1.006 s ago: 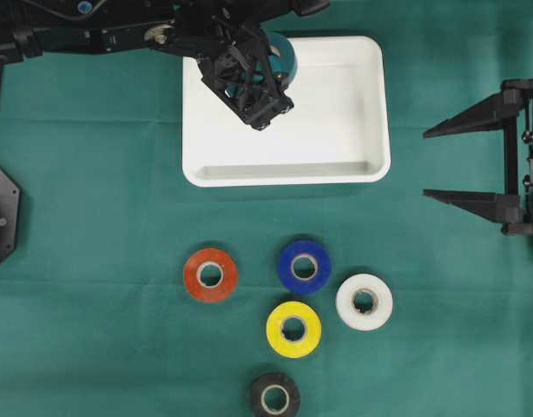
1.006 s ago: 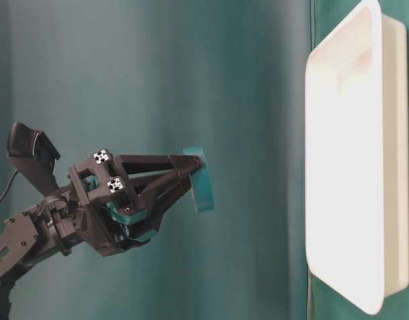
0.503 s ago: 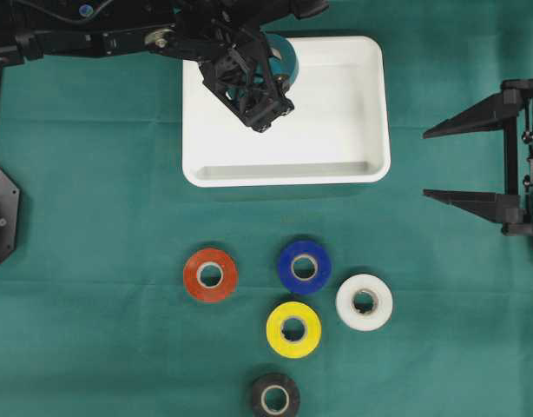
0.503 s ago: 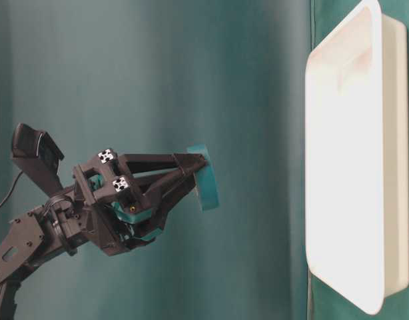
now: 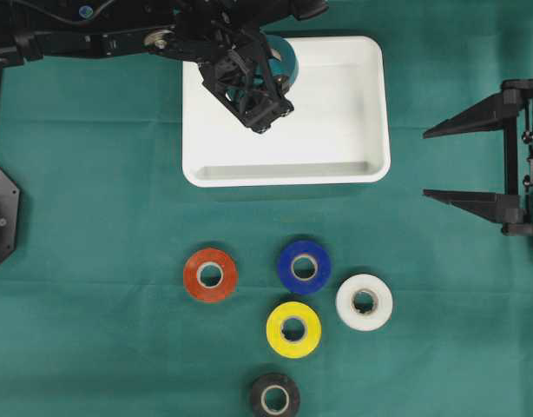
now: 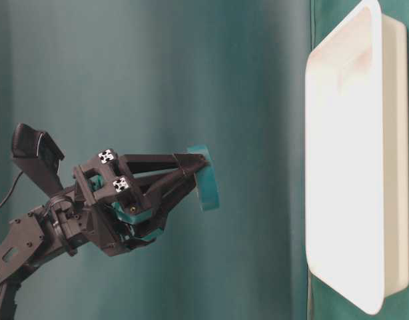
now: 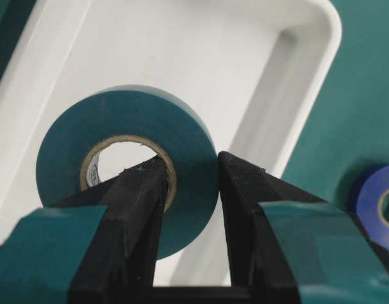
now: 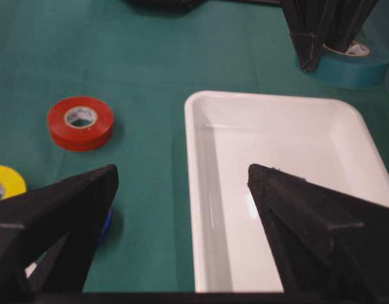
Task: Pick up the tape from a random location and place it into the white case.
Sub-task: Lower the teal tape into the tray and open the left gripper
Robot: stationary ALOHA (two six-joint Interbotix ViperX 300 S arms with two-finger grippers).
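Left gripper (image 7: 188, 190) clamped through teal tape (image 7: 128, 158), held above the case (image 5: 336, 130) near its far-left corner; lower first, then release flat; right gripper (image 5: 475, 165) idle, fingers apart.

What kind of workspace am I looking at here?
Probably a lab tabletop set up for robot pick-and-place practice: a green cloth covers the table, a white case sits on it, and loose tape rolls such as the red roll lie nearby.
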